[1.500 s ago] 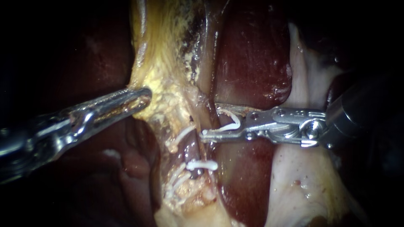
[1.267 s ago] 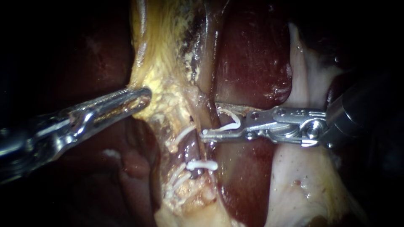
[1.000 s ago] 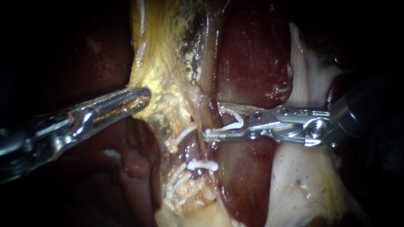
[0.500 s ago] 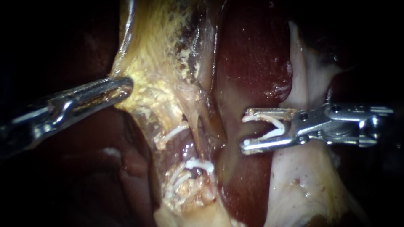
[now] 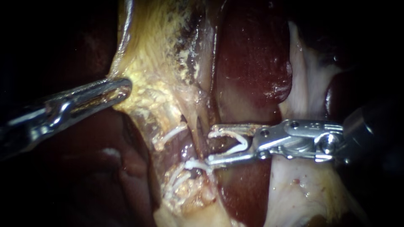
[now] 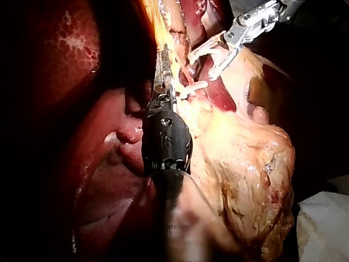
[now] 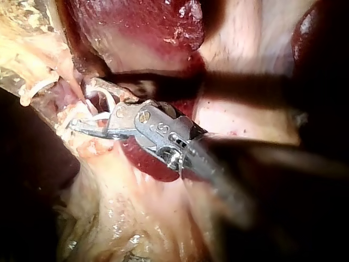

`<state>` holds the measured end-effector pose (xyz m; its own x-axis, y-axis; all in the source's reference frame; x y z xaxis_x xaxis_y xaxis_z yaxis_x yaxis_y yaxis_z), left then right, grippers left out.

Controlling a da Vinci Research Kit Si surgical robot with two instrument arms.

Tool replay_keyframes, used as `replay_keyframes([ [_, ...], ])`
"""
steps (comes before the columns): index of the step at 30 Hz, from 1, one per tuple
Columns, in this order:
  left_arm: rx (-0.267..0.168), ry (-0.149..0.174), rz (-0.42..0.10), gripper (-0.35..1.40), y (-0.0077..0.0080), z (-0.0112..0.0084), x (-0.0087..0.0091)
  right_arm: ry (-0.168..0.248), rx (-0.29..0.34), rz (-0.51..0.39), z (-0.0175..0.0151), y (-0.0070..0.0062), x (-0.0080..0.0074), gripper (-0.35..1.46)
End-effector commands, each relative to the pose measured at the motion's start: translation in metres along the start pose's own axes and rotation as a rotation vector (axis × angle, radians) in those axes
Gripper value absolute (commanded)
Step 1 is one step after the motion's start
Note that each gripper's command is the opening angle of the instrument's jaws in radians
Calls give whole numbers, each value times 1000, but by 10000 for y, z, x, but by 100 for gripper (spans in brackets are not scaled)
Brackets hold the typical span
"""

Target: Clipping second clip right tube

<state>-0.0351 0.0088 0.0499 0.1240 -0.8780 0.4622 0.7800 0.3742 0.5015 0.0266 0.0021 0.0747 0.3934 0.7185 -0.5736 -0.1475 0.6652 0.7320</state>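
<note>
My left instrument point(image 5: 120, 89) comes in from the left, its jaws shut on the yellowish gallbladder tissue point(image 5: 147, 63), which it holds stretched leftward. The same grip shows in the left wrist view point(image 6: 162, 63). My right instrument point(image 5: 210, 145) reaches in from the right with its jaws standing wide apart, carrying an open white clip point(image 5: 236, 145) between them. Its tips sit at the right side of the thin right tube point(image 5: 198, 128), just above a closed clip point(image 5: 198, 164). The right wrist view shows the jaws point(image 7: 82, 105) against that strand; whether the tube lies inside them I cannot tell.
Another white clip point(image 5: 168, 136) crosses the left tube, and more clips point(image 5: 176, 180) lie lower down. Dark red liver point(image 5: 252, 54) lies behind the right instrument, pale tissue point(image 5: 303, 189) below it. A white gauze point(image 6: 324, 224) lies beside the specimen.
My left instrument pulled the tissue further left. My right instrument backed off to the right with its clip, then came back to the tube lower down, near the closed clip.
</note>
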Motion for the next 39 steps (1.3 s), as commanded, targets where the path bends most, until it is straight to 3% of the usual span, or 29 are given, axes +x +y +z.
replay_keyframes([
  [1,0,0,0,-35,-1,-1,0,-1,-1,4,4,2,-3,60],
  [22,-2,0,-1,-35,-3,-3,-1,-12,33,34,58,10,-17,60],
  [28,-2,0,-1,-35,-4,-3,-1,-29,89,49,61,8,-16,51],
  [32,-2,0,-1,-35,-4,-3,-1,-29,88,60,61,9,-16,45],
  [35,-2,0,-1,-35,-4,-3,-1,-27,90,81,59,10,-16,29],
  [37,-2,0,-1,-35,-4,-3,-1,-31,76,111,54,9,-17,-22],
  [38,-2,0,-1,-35,-4,-3,-1,-37,68,135,52,9,-17,-35],
  [39,-2,0,-1,-35,-4,-3,-1,-41,64,154,50,9,-17,-35],
])
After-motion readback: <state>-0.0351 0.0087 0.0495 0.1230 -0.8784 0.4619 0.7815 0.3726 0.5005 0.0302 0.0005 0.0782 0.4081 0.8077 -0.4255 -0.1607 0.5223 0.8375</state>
